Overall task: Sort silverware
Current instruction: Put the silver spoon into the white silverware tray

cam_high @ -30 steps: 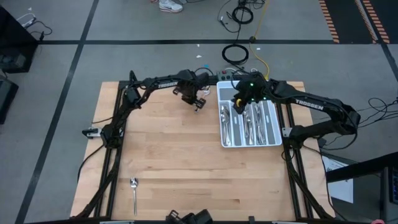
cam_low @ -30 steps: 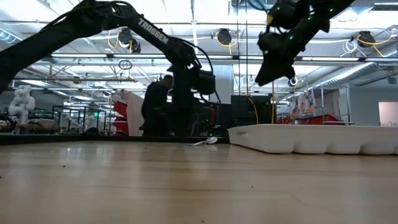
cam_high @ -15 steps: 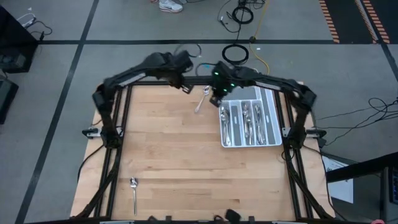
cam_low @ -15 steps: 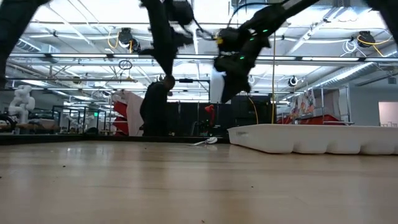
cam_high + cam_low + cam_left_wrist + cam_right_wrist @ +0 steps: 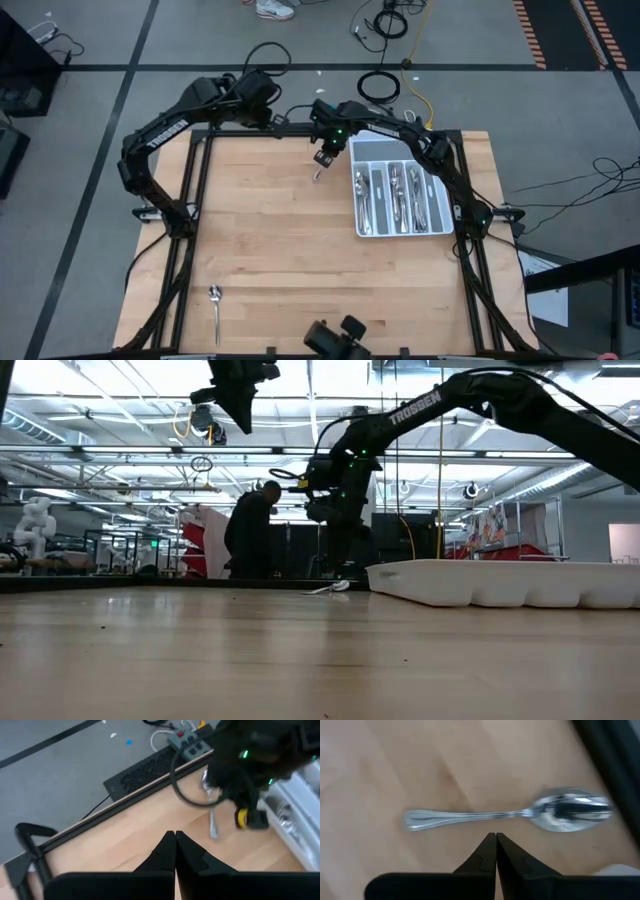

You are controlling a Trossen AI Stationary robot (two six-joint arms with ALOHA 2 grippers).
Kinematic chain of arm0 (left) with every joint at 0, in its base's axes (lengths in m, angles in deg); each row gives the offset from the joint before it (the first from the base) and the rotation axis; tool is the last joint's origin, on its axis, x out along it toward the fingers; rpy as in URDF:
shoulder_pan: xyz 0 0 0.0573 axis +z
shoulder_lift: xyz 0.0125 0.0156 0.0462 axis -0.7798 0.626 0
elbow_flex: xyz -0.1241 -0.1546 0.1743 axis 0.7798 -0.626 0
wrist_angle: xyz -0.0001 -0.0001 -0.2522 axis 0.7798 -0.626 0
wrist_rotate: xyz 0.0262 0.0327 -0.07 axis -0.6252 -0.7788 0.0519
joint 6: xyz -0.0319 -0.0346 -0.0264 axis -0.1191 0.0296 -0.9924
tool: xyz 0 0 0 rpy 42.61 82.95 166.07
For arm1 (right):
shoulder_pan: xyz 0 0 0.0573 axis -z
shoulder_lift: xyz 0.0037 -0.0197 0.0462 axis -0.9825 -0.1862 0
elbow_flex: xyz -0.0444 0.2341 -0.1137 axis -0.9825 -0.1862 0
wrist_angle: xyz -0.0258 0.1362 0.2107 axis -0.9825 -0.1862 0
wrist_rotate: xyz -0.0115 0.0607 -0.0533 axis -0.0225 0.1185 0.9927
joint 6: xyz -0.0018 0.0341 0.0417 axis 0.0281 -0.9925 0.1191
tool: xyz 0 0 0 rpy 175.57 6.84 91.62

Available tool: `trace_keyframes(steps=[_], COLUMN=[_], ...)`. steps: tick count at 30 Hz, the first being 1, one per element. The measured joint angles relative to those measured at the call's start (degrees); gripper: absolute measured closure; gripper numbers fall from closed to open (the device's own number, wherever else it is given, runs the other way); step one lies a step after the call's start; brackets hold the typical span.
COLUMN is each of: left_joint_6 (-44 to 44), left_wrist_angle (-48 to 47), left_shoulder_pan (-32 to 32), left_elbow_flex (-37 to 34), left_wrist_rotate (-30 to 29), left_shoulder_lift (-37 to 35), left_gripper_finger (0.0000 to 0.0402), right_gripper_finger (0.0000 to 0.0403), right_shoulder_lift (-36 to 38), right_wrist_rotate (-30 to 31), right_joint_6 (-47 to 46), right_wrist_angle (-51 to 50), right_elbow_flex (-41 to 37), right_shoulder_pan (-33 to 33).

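Because your right gripper [image 5: 495, 836] hangs over the spoon [image 5: 507, 815] with its fingers clenched together on nothing, a descent from here will likely land the closed tips on the handle and skid it across the table [image 5: 280, 250] instead of straddling it. You need the fingers spread first. Watch the white tray [image 5: 440, 222] as well: the spoon lies just beside the tray's far left corner, so a sideways shove could knock it against the tray wall or off the table's back edge. Your left gripper [image 5: 175, 837], also clenched and empty, hovers further out from the tray near that same back edge, close enough that the two arms could crowd each other.

Most of the silverware already rests in the tray's compartments, shiny and lying lengthwise. The spoon by the tray is slim and polished, lying flat with its bowl turned up. Well apart from the tray, near the table's front left corner, one more piece [image 5: 216, 308] lies alone.
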State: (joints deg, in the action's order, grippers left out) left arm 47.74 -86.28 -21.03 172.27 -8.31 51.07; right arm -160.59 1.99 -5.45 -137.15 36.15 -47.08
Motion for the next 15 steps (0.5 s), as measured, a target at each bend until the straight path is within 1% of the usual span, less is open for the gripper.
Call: trace_keyframes(steps=[4,7,10,15], left_joint_6=[0.68,1.47,1.60,2.97], left_wrist_angle=[-3.38,-4.20,-4.14,-4.04], left_shoulder_pan=[-0.02,-0.02,0.00,0.20], left_elbow_flex=[0.00,-0.02,-0.02,-0.02], left_wrist_rotate=[-1.44,-2.63,-2.79,-2.80], left_shoulder_lift=[-0.02,-0.02,-0.02,-0.02], left_gripper_finger=[0.0401,0.0401,0.0401,0.0401], right_gripper_finger=[0.0403,0.0403,0.0403,0.0403], right_shoulder_lift=[-1.61,-2.66,-2.80,-2.70], right_wrist_rotate=[1.82,5.88,8.24,8.98], right_joint_6=[-0.02,0.62,1.71,2.72], right_wrist_angle=[-2.01,-3.91,-5.53,-3.64], right_elbow_flex=[1.89,1.88,1.86,1.88], right_shoulder_pan=[1.44,2.15,2.71,3.92])
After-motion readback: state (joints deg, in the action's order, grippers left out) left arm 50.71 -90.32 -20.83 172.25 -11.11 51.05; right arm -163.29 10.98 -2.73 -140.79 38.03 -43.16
